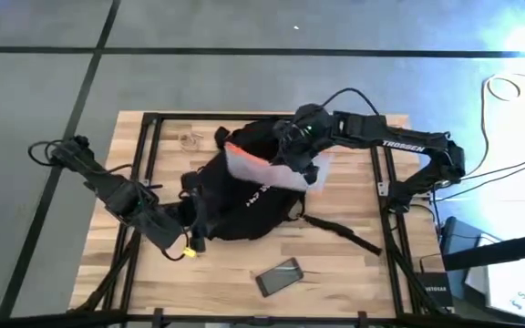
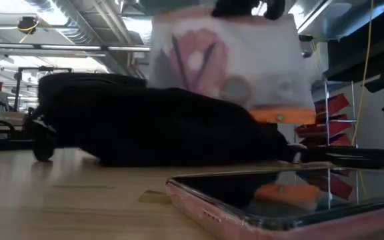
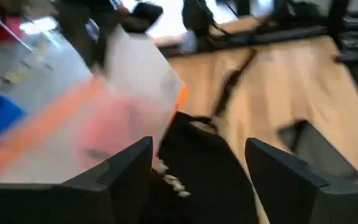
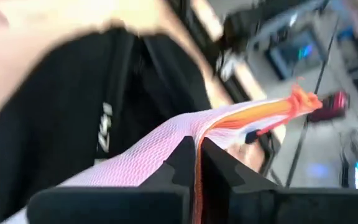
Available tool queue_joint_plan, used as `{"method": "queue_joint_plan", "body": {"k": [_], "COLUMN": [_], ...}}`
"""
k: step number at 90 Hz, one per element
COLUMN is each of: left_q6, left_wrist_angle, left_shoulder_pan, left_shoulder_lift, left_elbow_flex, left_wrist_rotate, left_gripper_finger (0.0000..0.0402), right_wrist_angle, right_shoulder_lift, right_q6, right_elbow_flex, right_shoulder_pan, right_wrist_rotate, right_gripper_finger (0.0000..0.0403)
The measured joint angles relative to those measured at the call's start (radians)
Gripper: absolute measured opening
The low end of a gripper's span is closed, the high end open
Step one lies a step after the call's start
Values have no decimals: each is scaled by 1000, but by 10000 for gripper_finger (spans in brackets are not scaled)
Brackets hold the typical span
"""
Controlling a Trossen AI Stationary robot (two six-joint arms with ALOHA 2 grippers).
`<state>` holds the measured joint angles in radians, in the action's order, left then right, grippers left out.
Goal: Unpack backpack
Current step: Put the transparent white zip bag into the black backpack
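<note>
The black backpack lies on its side in the middle of the wooden table, white lettering showing. Above its far end hangs a white-and-pink mesh pouch with an orange zip strip, and my right gripper is shut on it. My left gripper is at the backpack's near left edge, with nothing held between its open fingers. My right gripper pinches the pouch's upper edge between its two fingers, coming from above. The pouch hangs below the fingers, lifted clear over the backpack. My left gripper is open at the backpack's near left edge, coming low from the table's left; the backpack rests on the table.
A phone in a pink case lies flat near the table's front edge. A black strap trails from the backpack toward the right. A small clear item lies at the far left of the table. The black frame runs along the table's sides.
</note>
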<state>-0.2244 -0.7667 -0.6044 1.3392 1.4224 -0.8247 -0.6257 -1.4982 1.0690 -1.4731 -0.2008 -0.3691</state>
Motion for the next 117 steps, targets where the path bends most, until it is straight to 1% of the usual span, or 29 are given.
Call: {"method": "queue_joint_plan", "body": {"k": [8,20,26,31,36,42,48,55,69,76,96,104,117], "left_q6": [-57,-173,-236,-284,-315,-325,-328,-328,-345,-344,-311,-309,-305], "left_wrist_angle": [-18,-17,13,65,123,203,288,354,377,414,529,538,525], "left_shoulder_pan": [11,23,33,48,60,74,92,123,191,227,317,334,346], "left_shoulder_lift": [0,0,1,1,1,2,4,24,107,153,295,331,342], "left_elbow_flex": [-53,-174,-242,-301,-355,-406,-446,-482,-497,-497,-495,-493,-494], "left_wrist_rotate": [64,151,163,160,166,211,258,292,297,315,491,507,508], "left_gripper_finger": [241,241,241,241,241,241,241,239,237,237,237,237,237], "right_wrist_angle": [53,59,55,71,88,122,128,126,123,124,158,165,164], "right_shoulder_lift": [-8,-29,-37,-38,-38,-38,-38,-37,-37,-37,-37,-36,-36], "right_q6": [-15,-15,-14,-13,-9,2,11,13,15,17,17,17,-14], "right_elbow_flex": [0,0,0,0,0,0,0,0,0,0,0,0,0], "right_shoulder_pan": [11,27,27,33,31,31,20,3,-24,-30,-30,-31,-29], "right_wrist_rotate": [-48,-46,-29,25,130,245,290,289,286,267,252,217,110], "right_gripper_finger": [0,0,0,0,0,0,0,0,0,0,0,0,0]}}
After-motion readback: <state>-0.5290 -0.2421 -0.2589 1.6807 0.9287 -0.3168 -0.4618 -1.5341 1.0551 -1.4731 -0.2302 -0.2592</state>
